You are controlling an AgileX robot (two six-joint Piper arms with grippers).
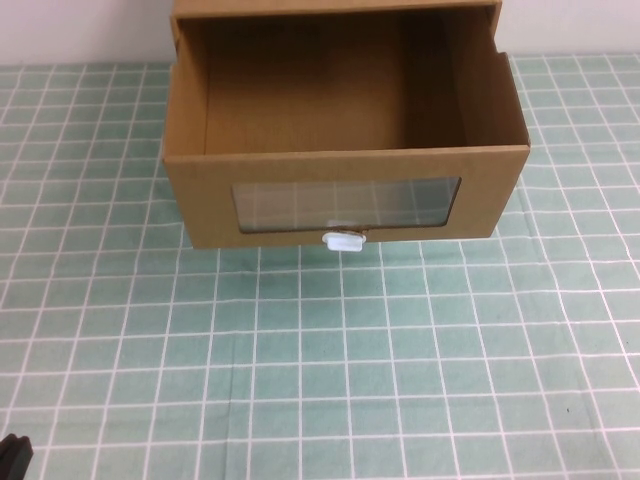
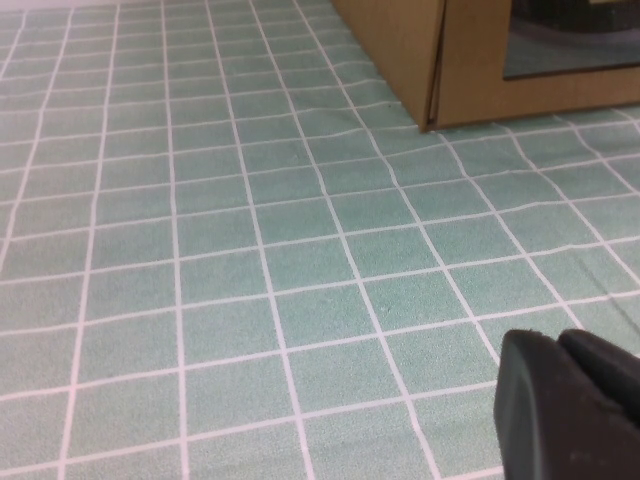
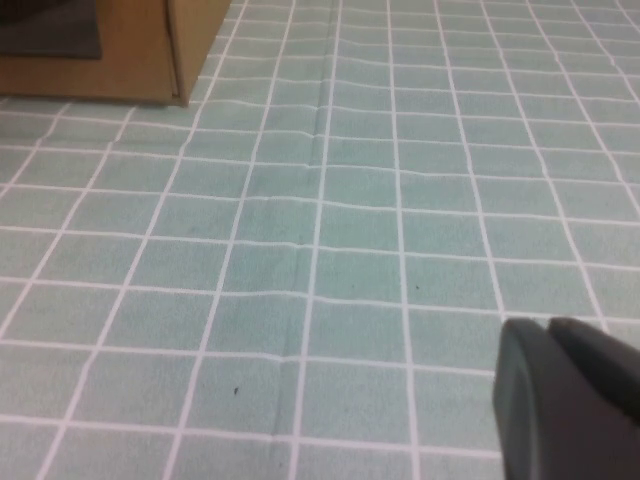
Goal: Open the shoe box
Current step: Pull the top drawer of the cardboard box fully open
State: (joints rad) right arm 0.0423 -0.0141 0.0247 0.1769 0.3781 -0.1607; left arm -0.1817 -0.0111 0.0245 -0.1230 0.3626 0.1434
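Note:
The brown cardboard shoe box [image 1: 340,140] stands at the back middle of the table. Its drawer is pulled out toward me, the inside empty and open to view from above. The drawer front has a clear window [image 1: 345,203] and a small white pull tab [image 1: 344,240] at its lower edge. My left gripper [image 2: 560,345] is shut, low over the mat at the near left, with a corner of the box [image 2: 430,60] ahead of it. My right gripper [image 3: 550,330] is shut over the mat at the near right, far from the box [image 3: 120,50].
A green mat with a white grid [image 1: 320,360] covers the table. A black bit of the left arm [image 1: 14,455] shows at the near left corner in the high view. A pale wall runs behind the box.

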